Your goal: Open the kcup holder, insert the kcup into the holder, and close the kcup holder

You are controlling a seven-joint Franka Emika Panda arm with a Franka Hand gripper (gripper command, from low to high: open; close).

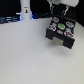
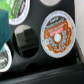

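The white table [image 1: 30, 55] carries the black boxy kcup holder [image 1: 61, 31], its tray of round slots exposed. The wrist view shows an orange-lidded pod [image 2: 56, 34] beside an empty slot [image 2: 26, 41]. The gripper is open and empty; the green-topped kcup isn't identifiable.

Lab-like setting: bare white table [image 1: 25, 55]

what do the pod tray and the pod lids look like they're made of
The kcup holder tray looks like black moulded plastic: dull sheen, rounded rims around the pod slots. The pod with the orange-and-white lid seems foil-topped: flat printed label with a thin pale edge, though blur leaves this uncertain. The table looks like a matte white laminate.
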